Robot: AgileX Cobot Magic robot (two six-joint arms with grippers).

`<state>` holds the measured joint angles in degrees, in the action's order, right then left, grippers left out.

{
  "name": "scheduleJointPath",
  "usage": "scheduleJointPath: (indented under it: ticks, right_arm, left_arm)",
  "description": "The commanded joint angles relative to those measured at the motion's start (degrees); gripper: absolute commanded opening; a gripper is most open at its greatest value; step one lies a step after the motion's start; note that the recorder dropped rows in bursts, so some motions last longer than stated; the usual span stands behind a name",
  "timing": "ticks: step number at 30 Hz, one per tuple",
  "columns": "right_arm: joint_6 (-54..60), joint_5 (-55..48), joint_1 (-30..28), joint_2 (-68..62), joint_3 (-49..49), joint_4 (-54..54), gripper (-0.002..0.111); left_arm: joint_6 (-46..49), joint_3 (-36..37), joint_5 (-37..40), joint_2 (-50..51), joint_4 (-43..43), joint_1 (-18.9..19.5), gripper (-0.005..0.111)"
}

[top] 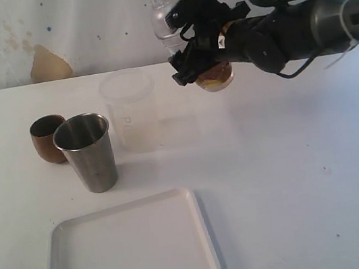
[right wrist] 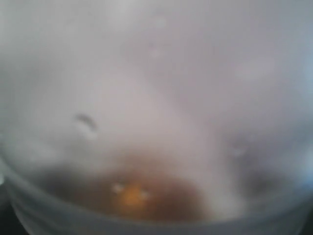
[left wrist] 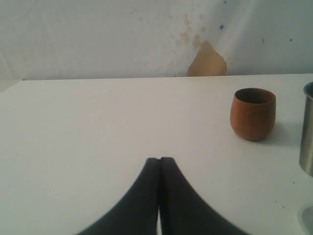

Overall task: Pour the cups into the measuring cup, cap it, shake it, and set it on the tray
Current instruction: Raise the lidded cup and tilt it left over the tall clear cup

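My right gripper (top: 193, 40) is shut on the clear measuring cup (top: 167, 13) and holds it tilted in the air above the back of the table. Its domed lid end points up and left, and brown liquid (top: 217, 78) sits at the lower end. The right wrist view is filled by the blurred clear cup wall (right wrist: 156, 88) with brown liquid (right wrist: 137, 196) low down. On the table stand the frosted cup (top: 131, 111), the steel tumbler (top: 89, 152) and the wooden cup (top: 49, 138). The white tray (top: 130, 255) lies in front. My left gripper (left wrist: 160, 162) is shut on nothing, off to one side of the wooden cup (left wrist: 253, 112).
The steel tumbler's side (left wrist: 308, 129) shows at the edge of the left wrist view. A stained white wall (top: 40, 33) stands behind the table. The left arm is outside the exterior view.
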<state>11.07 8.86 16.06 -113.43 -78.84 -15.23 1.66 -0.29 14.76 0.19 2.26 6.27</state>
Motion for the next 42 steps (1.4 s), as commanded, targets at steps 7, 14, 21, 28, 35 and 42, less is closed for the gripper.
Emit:
scheduleJointPath:
  ticks: [7,14,21,28,35,42]
  right_arm:
    - [16.8,-3.6,-0.1,-9.1,-13.9,0.3,0.000]
    - [27.1,-2.0,-0.1,-9.5,-15.9,0.2,0.000]
    - [31.4,-1.9,-0.1,-9.5,-15.9,0.2,0.000]
    - [34.3,-1.9,-0.1,-9.5,-15.9,0.2,0.000]
    - [41.1,-1.9,0.0,-9.5,-15.9,0.0,0.000]
    - [46.3,-2.1,0.0,-9.5,-15.9,0.0,0.000]
  left_arm:
    - [-0.1,0.3,-0.7,-0.2,0.3,-0.1,0.000]
    - [-0.1,0.3,-0.7,-0.2,0.3,-0.1,0.000]
    - [-0.1,0.3,-0.7,-0.2,0.3,-0.1,0.000]
    - [-0.1,0.3,-0.7,-0.2,0.3,-0.1,0.000]
    - [-0.1,0.3,-0.7,-0.2,0.3,-0.1,0.000]
    - [-0.1,0.3,-0.7,-0.2,0.3,-0.1,0.000]
